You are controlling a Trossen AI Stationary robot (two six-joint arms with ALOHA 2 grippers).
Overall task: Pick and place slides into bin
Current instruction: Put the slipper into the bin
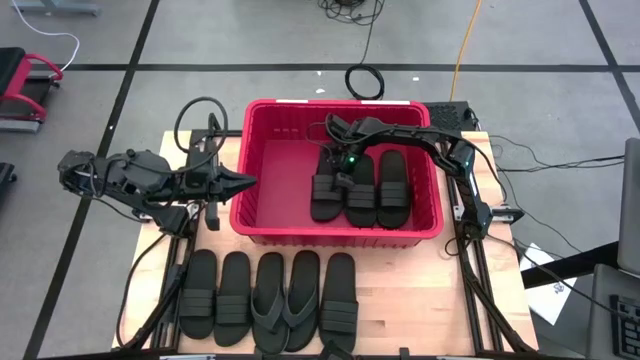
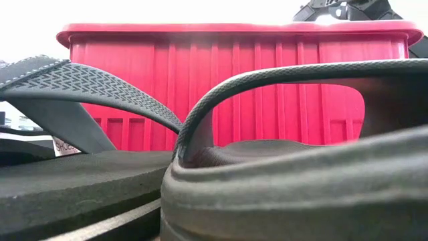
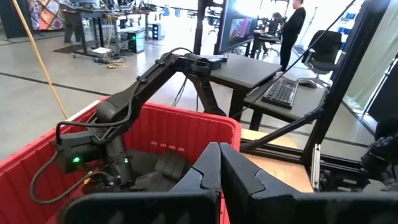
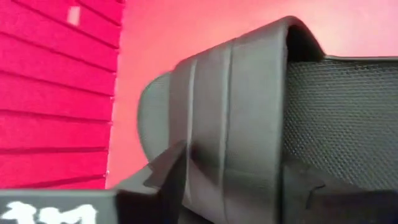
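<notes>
The red bin [image 1: 340, 104] stands at the table's far middle. Three black slides lie side by side on its floor: [image 1: 326, 198], [image 1: 361, 200], [image 1: 392, 188]. My right gripper [image 1: 341, 172] reaches down into the bin over the leftmost one. It is open, with a finger on each side of that slide's ribbed band strap [image 4: 236, 118]. Several more slides lie in a row at the table's near edge [image 1: 268, 298]. My left gripper [image 1: 245, 182] waits shut, just outside the bin's left wall. My right gripper comes slanting down from the bin's right and has the leftmost slide's band strap [image 4: 205, 168] between its spread fingers [image 4: 166, 169]. Whether the fingers touch the strap, I cannot tell. The slide lies on the bin's floor.
The row at the near edge holds band slides [image 1: 198, 292] and two flip-flops [image 1: 300, 298], which fill the low view in front of the bin's wall [image 2: 234, 73]. Bare bin floor [image 1: 275, 180] lies left of the three slides. Cables run along both table sides.
</notes>
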